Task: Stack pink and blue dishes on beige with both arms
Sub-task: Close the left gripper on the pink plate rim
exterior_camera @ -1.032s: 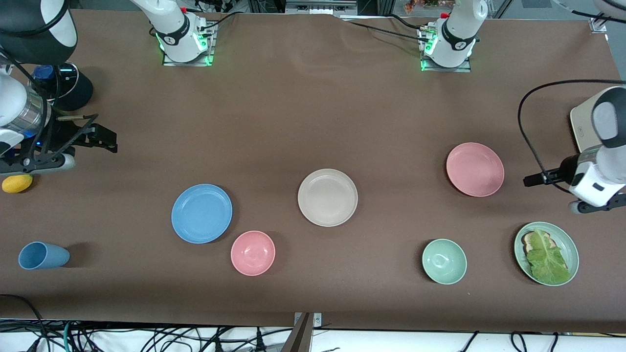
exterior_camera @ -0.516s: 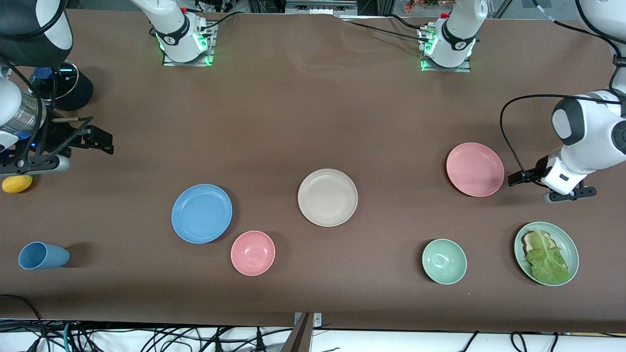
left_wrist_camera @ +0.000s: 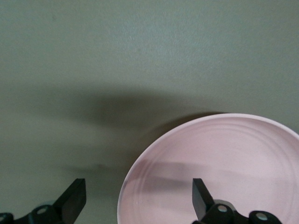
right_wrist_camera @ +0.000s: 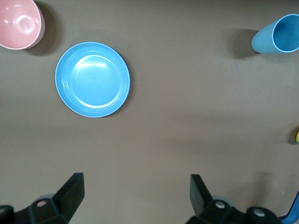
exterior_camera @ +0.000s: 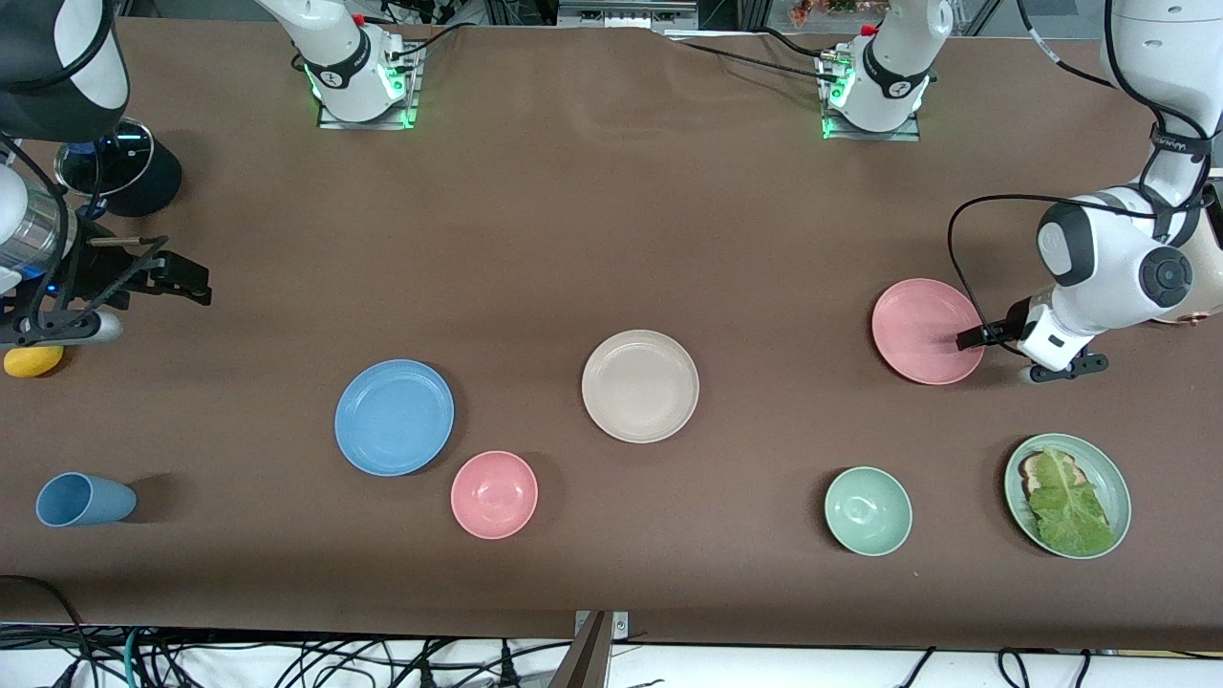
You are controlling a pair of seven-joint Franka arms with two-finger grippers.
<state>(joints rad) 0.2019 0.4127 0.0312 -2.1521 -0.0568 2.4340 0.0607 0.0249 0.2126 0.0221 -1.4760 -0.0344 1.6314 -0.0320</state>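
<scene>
The pink plate (exterior_camera: 922, 325) lies toward the left arm's end of the table. My left gripper (exterior_camera: 970, 336) is low at the plate's edge and open. In the left wrist view, my left gripper (left_wrist_camera: 138, 201) has one finger over the pink plate (left_wrist_camera: 224, 158) and the other over bare table. At the table's middle is the beige plate (exterior_camera: 640, 386). The blue plate (exterior_camera: 394, 417) lies toward the right arm's end. My right gripper (exterior_camera: 189, 277) hangs open over bare table. The right wrist view shows my right gripper (right_wrist_camera: 135, 196) holding nothing, well apart from the blue plate (right_wrist_camera: 92, 79).
A pink bowl (exterior_camera: 494, 494) sits beside the blue plate, nearer the camera. A blue cup (exterior_camera: 81, 499) lies on its side, a green bowl (exterior_camera: 868, 511) and a green plate (exterior_camera: 1110, 473) with lettuce sit near the front. A yellow object (exterior_camera: 33, 360) lies under the right arm.
The left arm swung in toward the pink plate and lowered, bringing its open gripper to the plate's rim. The right gripper drifted slightly toward its end of the table.
</scene>
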